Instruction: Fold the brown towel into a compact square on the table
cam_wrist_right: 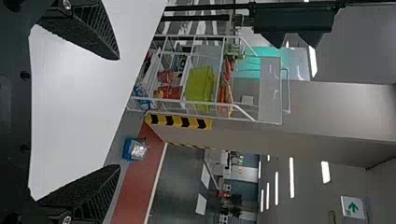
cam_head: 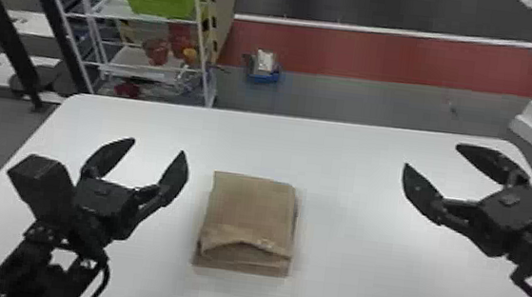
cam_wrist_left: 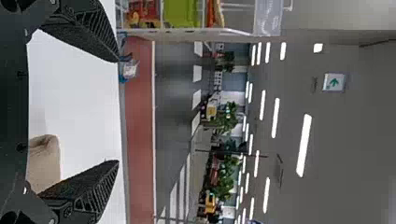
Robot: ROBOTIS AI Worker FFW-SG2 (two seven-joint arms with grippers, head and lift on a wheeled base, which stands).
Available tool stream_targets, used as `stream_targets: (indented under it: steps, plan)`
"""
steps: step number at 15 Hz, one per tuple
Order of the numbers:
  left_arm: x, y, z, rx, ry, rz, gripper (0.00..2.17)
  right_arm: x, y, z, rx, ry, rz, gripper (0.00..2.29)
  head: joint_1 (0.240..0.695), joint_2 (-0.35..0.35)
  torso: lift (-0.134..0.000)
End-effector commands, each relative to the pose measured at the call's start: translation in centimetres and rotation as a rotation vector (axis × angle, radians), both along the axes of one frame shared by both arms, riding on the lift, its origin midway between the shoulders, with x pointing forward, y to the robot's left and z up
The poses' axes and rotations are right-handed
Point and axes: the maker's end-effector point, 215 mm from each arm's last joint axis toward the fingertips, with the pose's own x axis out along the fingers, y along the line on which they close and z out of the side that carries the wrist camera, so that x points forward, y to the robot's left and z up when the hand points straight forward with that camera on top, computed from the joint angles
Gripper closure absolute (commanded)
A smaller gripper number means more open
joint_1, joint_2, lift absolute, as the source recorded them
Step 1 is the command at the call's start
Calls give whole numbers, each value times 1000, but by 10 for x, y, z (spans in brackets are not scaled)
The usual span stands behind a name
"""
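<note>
brown towel (cam_head: 250, 211): sitting on the surface (cam_head: 350, 280), left of its middle, well in from the far edge. folded into a squarish stack, layers showing on the near side
near fold (cam_head: 243, 255): kinda bowed up in the middle, so not totally flat
left tool (cam_head: 159, 146): spread wide, nothing in it, just left of the brown towel
right tool (cam_head: 432, 155): also wide with nothing in it, well apart from the brown towel, over toward the far right corner
folding step: looks like the folding is basically done imo, just the final check or tidy-up
next move for the tools: probably back off and leave it. if it's being picky, a light press on the near fold, no pinching, or the layers could slide
</note>
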Motion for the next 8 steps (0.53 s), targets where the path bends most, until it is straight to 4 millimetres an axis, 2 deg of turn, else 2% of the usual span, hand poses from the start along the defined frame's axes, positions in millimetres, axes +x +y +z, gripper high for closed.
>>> stream_targets:
  steps: [1,3,6,8]
  plan:
    - [0,-4,11,12,-72,9,103,-22,-5,-5,22,-20,-19,63,695,60,-124]
    - [-3,-2,23,37,-129,34,103,-36,-8,-5,39,-55,-51,63,695,48,-124]
    - [-10,-6,29,61,-155,66,103,-49,-19,-10,74,-48,-115,66,695,39,-124]
    - [-14,-12,18,54,-126,61,103,-54,-21,-7,88,-49,-127,66,695,32,-124]
